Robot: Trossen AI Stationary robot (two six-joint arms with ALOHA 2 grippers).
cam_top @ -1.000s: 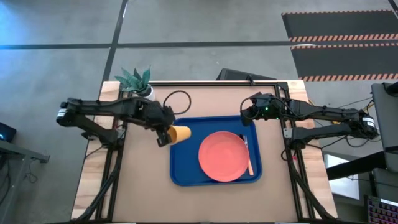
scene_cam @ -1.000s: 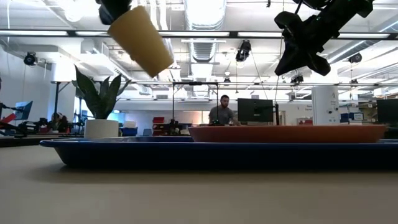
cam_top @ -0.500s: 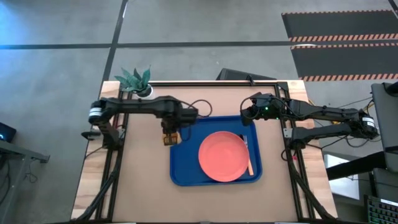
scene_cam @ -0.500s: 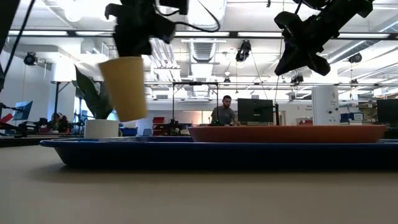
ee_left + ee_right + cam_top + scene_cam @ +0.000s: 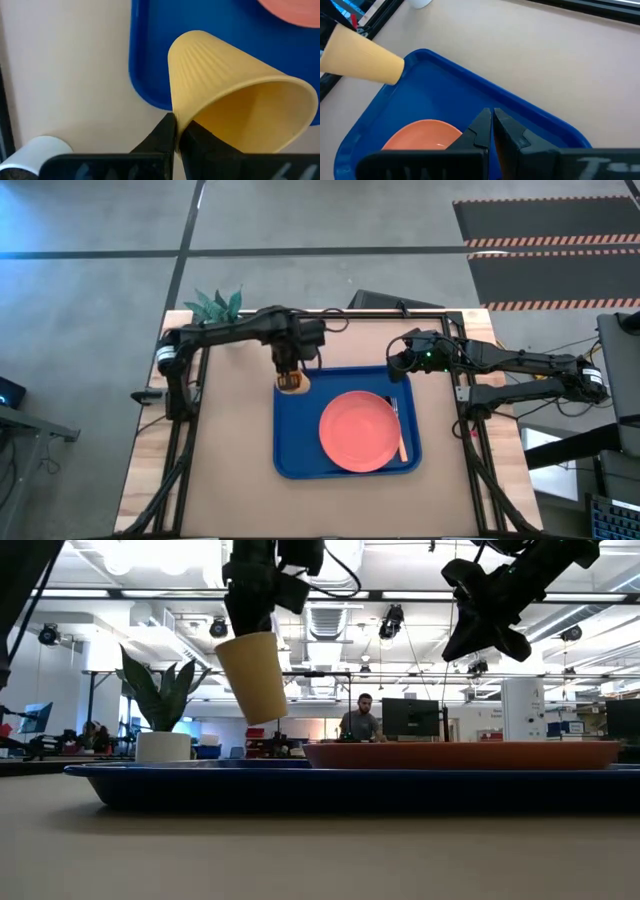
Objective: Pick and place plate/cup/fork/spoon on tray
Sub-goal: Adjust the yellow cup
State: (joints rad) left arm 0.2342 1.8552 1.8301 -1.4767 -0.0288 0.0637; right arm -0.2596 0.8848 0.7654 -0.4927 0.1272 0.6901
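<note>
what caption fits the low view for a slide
Left gripper holds the cup in the air above the tray, plate already on it.

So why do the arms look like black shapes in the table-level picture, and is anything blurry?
Low view: bright ceiling lights sit behind the arms, so the right gripper reads as a silhouette, while the cup held aloft stays lit and sharp. Left wrist view: the left gripper pinching the cup's wall is so near that its fingers look soft. High view: even light, faint shadows on the tray.

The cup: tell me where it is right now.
The cup is held in the air by the left gripper, shut on its rim, over the tray's far left corner, left of the plate; in the low view it hangs clear above the tray.
</note>
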